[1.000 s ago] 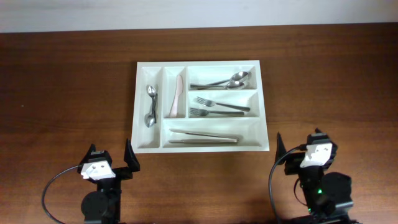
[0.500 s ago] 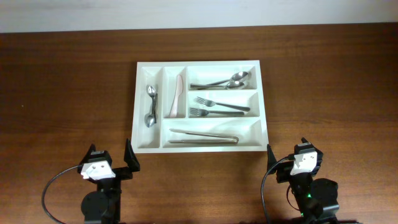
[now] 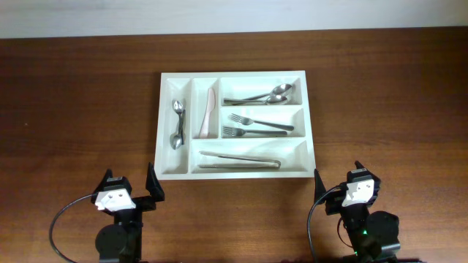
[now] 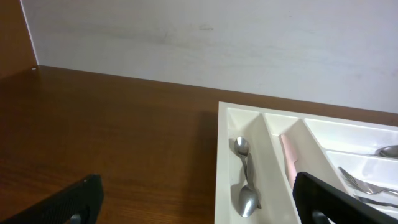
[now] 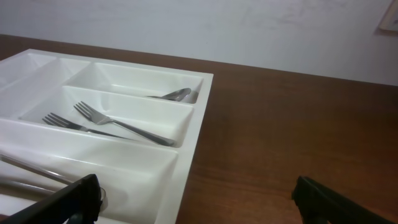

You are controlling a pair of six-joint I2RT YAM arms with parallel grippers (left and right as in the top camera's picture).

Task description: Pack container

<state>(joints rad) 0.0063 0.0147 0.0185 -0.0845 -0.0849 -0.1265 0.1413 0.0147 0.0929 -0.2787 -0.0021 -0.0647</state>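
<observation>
Overhead camera looks straight down on the wooden table (image 3: 73,109), the far wall edging the top of frame, the white cutlery tray (image 3: 234,74) central and distant; left wrist camera sits low by the table's near edge, facing the far wall, close on the tray's left compartments; right wrist camera, equally low, faces the same way across its right compartments; all three views share the forks (image 3: 235,132).

A: Bright, even light from above, and the large white rectangular plastic cutlery tray (image 3: 241,174) reads crisp, almost washed out.
B: Wrist views are softer. There's a faint shadow on the dark brown wooden table (image 4: 124,137) at the tray's nine o'clock.
</observation>
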